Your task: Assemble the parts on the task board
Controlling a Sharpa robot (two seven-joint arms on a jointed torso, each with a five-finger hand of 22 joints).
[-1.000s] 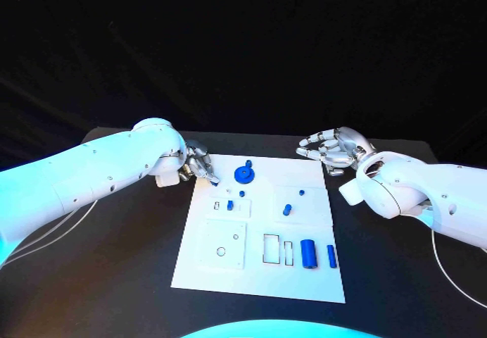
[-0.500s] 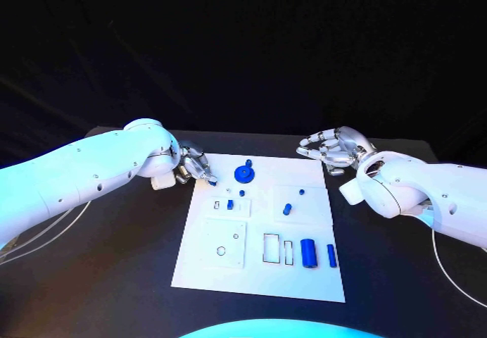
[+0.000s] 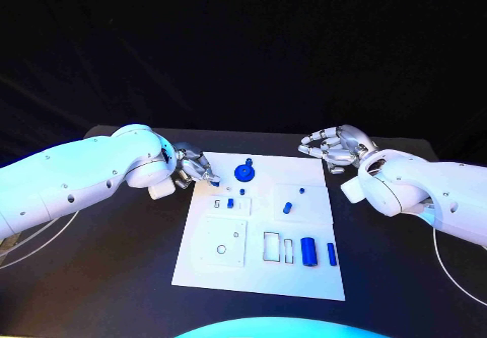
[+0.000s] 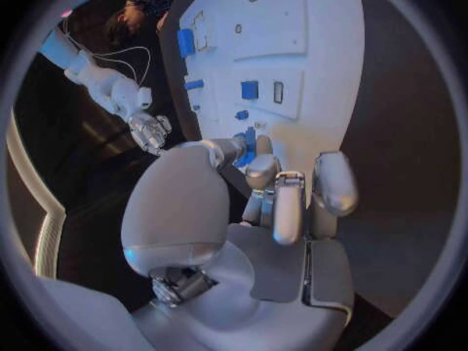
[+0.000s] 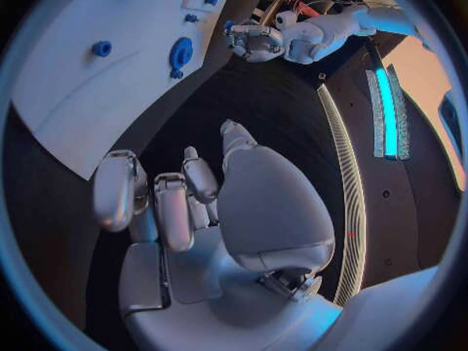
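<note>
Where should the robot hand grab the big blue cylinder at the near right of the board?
Probably across the middle of the big blue cylinder, coming from above. It lies flat, long axis pointing away from the robot, with a slim blue rod close on its right and a slot on its left, so fingers should straddle carefully.

boards: one white board (image 3: 259, 264)
arms: two, each with one hand
large round blue parts: one (image 3: 243, 172)
blue cylinders: two, side by side (image 3: 308, 252) (image 3: 332, 255)
small blue parts: about five visible (image 3: 230, 204) (image 3: 287, 208) (image 3: 243, 191)
tables: one (image 3: 122, 282)
</note>
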